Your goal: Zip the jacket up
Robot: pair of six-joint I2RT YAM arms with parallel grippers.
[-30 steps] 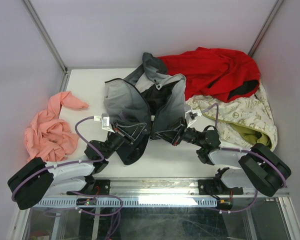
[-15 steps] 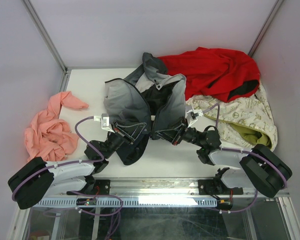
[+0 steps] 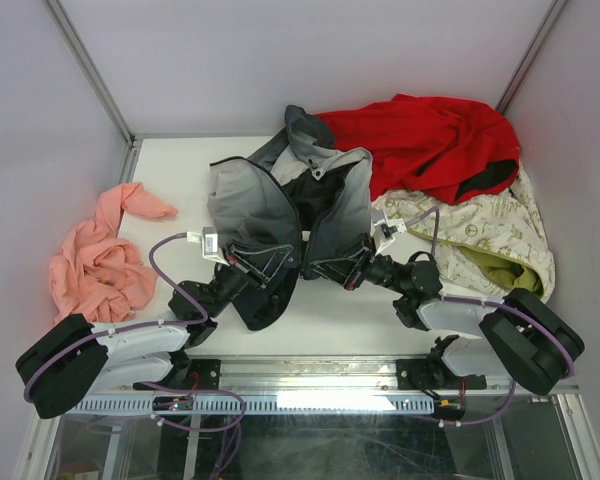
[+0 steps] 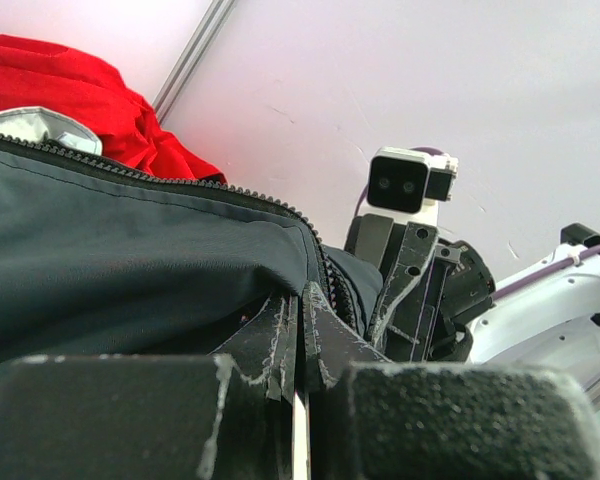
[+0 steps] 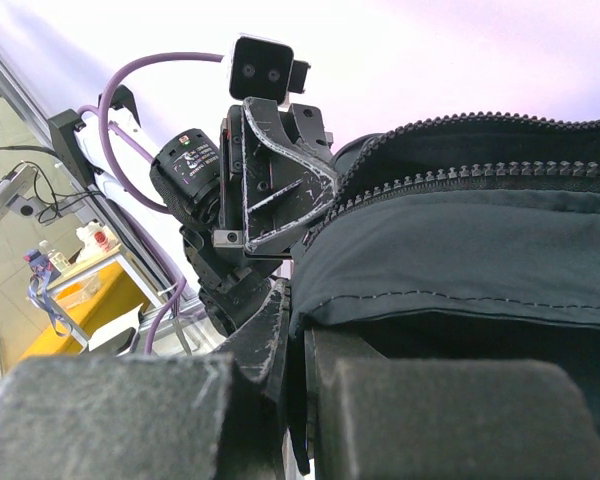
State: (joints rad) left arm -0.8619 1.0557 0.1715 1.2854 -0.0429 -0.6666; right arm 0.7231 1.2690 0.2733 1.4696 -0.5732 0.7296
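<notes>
The jacket [image 3: 250, 205] lies open on the white table [image 3: 170, 170], its grey panels spread to either side and the black lining showing in the middle. My left gripper [image 3: 283, 262] is shut on the lower hem of the left panel. My right gripper [image 3: 330, 268] is shut on the lower hem of the right panel, a short gap from the left one. In the left wrist view the dark jacket [image 4: 130, 260] and its zipper teeth [image 4: 160, 180] run into my left gripper [image 4: 305, 300]. In the right wrist view the jacket [image 5: 460, 250] folds between the fingers of my right gripper [image 5: 302, 320], zipper teeth [image 5: 480, 172] above.
A red garment [image 3: 430, 140] lies at the back right, touching the jacket's collar. A cream patterned cloth [image 3: 480, 225] lies below it, beside the right arm. A pink cloth [image 3: 100, 255] is bunched at the table's left edge. Enclosure walls stand behind and at both sides.
</notes>
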